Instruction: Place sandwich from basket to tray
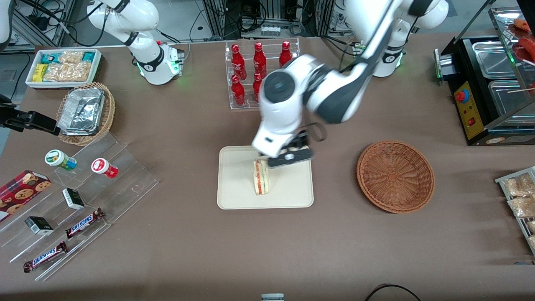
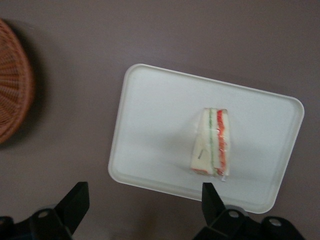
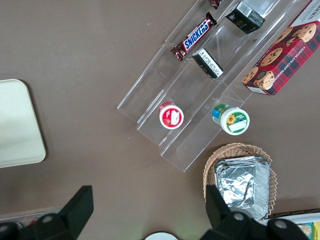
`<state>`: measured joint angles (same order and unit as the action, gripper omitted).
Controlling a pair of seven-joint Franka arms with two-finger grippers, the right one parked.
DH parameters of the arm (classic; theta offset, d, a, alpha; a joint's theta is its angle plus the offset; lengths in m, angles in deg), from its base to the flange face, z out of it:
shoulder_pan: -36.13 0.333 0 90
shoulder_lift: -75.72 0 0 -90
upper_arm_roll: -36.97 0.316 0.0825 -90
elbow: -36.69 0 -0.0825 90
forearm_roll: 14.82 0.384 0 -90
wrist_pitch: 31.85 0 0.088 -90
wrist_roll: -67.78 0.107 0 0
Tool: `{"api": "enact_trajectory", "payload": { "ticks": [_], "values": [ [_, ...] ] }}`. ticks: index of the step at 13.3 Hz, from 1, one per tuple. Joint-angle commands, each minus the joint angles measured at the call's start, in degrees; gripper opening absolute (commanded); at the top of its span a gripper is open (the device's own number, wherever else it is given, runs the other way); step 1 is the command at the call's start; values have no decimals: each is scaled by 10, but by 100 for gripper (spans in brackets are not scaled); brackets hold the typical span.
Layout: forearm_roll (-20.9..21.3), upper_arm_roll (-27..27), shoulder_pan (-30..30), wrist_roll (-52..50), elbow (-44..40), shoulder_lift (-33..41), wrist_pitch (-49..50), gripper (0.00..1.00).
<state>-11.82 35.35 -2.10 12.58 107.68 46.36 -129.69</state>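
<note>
Sandwich (image 1: 261,177), a small triangular wedge of pale white bread with a red and green filling stripe along its cut edge, lies on the flat cream-coloured rectangular tray (image 1: 238,196), about midway along it and resting on the tray's floor with the stripe facing up. It looks light, soft and easily crushed, apparently in a thin clear wrap that could be slippery; I judge a gentle hold across the two flat bread faces, low on the wedge, suits it best, not a pinch on the filling edge. The gripper (image 2: 142,207) hangs above the tray's edge farther from the front camera, its two black fingers (image 2: 75,202) spread wide with nothing between them. The round, shallow, reddish-brown woven wicker basket (image 1: 395,176) stands well apart from the tray on the brown bench (image 1: 267,251), toward the working arm's end, and holds nothing.
</note>
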Motion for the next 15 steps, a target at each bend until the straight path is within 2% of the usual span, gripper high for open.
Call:
{"api": "enact_trajectory", "payload": {
  "ticks": [1,4,9,15],
  "values": [
    [-11,-3,53,10,37,80,65,99],
    [-6,-3,120,111,85,154,106,99],
    [-9,-3,222,263,176,242,107,99],
    [-18,-3,343,447,200,272,117,100]
  ]
}}
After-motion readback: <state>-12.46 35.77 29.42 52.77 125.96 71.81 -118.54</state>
